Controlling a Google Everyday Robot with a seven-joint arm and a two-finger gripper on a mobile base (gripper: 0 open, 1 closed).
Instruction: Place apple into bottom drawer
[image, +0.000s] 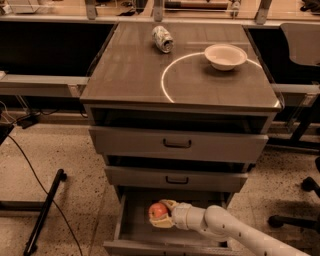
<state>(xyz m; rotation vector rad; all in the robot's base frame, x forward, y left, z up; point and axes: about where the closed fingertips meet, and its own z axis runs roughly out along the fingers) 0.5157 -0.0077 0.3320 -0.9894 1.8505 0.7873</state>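
The bottom drawer of the grey cabinet is pulled open at the bottom of the camera view. My gripper reaches into it from the lower right and is shut on the red-orange apple. The apple is held inside the drawer, just above its grey floor, left of centre. My white arm runs out to the lower right corner.
On the cabinet top lie a silvery dented can and a white bowl. The two upper drawers with black handles are shut. A black cable and stand lie on the floor at left; a chair base stands at right.
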